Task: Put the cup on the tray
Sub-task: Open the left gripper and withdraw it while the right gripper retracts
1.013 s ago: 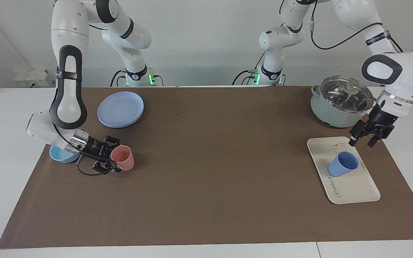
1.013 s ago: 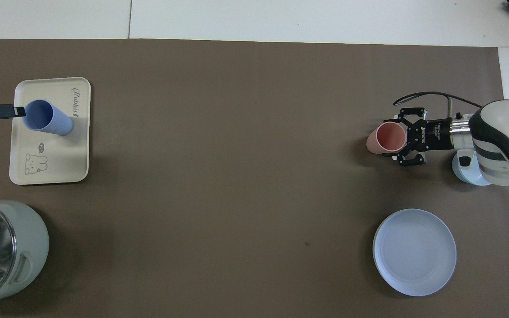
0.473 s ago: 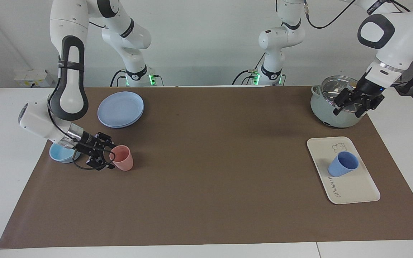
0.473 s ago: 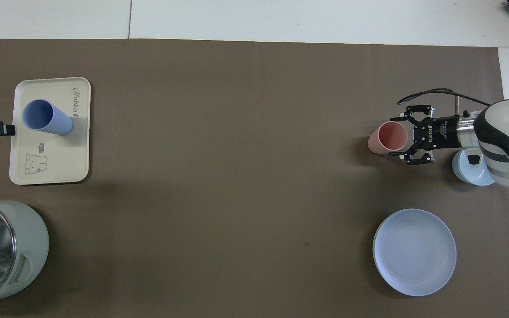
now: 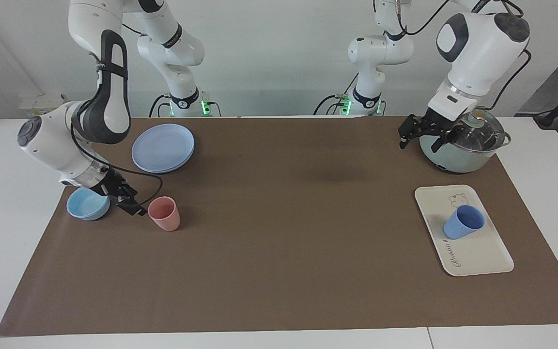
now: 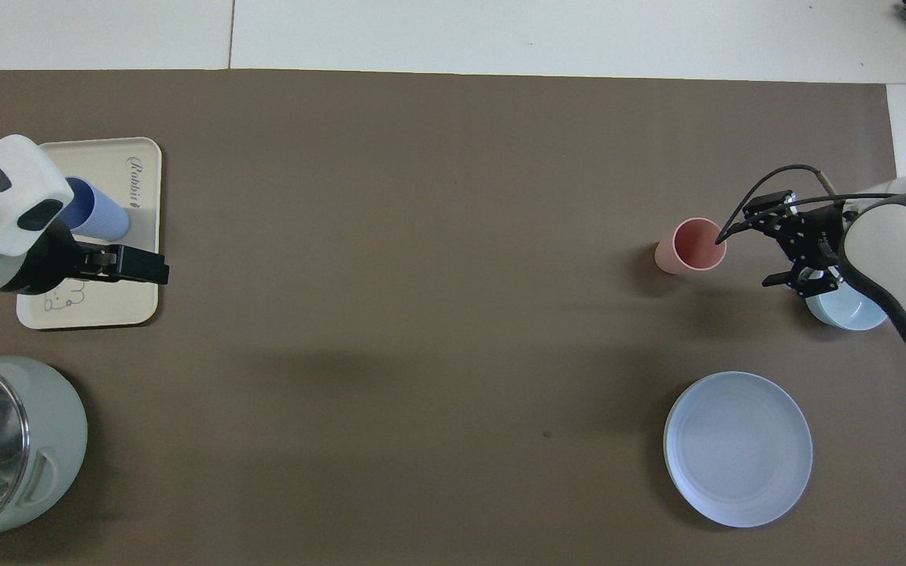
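The cup (image 5: pixel 463 221) stands on the tray (image 5: pixel 482 254), upright and free of any grip, so we judge the placing done; all that looks left is for the arms to clear away.

The left hand (image 5: pixel 423 132) hangs in the air near the tray, well apart from the cup, with its fingers spread and nothing between them.

The right hand (image 5: pixel 126 199) sits low between the light-blue bowl (image 5: pixel 87 203) and the pink cup (image 5: pixel 164 213), close to both; its fingers are spread.

A second ago the left hand hung just over the tray's corner by the cup; it has since risen and swung off toward the middle of the table. The right hand, then open beside the pink cup, has drawn back toward the bowl, leaving that cup standing on the table (image 5: pixel 279 218). The cup itself has not shifted.
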Available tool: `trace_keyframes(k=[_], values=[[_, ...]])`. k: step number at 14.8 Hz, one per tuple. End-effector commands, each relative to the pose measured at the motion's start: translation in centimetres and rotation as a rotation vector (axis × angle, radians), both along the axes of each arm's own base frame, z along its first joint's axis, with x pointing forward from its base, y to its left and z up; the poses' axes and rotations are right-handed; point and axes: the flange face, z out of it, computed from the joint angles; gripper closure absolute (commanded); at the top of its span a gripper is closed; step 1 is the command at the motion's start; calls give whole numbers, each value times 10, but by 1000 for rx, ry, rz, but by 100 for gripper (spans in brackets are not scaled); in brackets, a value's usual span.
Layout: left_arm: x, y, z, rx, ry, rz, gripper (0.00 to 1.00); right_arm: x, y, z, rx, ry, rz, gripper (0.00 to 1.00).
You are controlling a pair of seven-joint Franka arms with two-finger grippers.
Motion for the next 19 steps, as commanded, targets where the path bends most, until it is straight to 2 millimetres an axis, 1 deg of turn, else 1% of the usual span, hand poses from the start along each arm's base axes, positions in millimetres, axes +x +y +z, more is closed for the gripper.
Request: trace_keyframes(k=[1,2,3,4,5,6,7,8,11,13,15,17,19], values=[[-18,-11,6,71,31,-29,0,-8,10,19,-68,-50,183,1],[-18,-11,14,72,28,-28,0,-8,18,22,-92,-61,250,1],[-14,-6,28,71,25,-20,0,-8,29,27,-120,-74,332,1],[-8,3,49,71,30,-10,0,-9,43,34,-156,-87,429,1],[2,14,59,88,40,3,0,-11,59,41,-201,-90,512,1],[8,28,66,107,40,18,0,-13,72,51,-247,-94,563,1],[15,35,70,108,31,16,0,-19,89,61,-281,-89,615,1],[18,38,72,107,22,19,0,-23,101,70,-293,-85,645,1],[21,46,74,112,14,29,0,-41,134,96,-291,-79,706,1],[21,51,74,107,9,38,0,-49,137,119,-295,-102,713,1],[18,50,73,108,18,33,0,-53,137,138,-296,-132,705,1],[14,51,74,109,25,28,0,-50,138,161,-291,-126,704,1],[14,52,72,111,30,19,0,-44,137,190,-288,-119,703,1]])
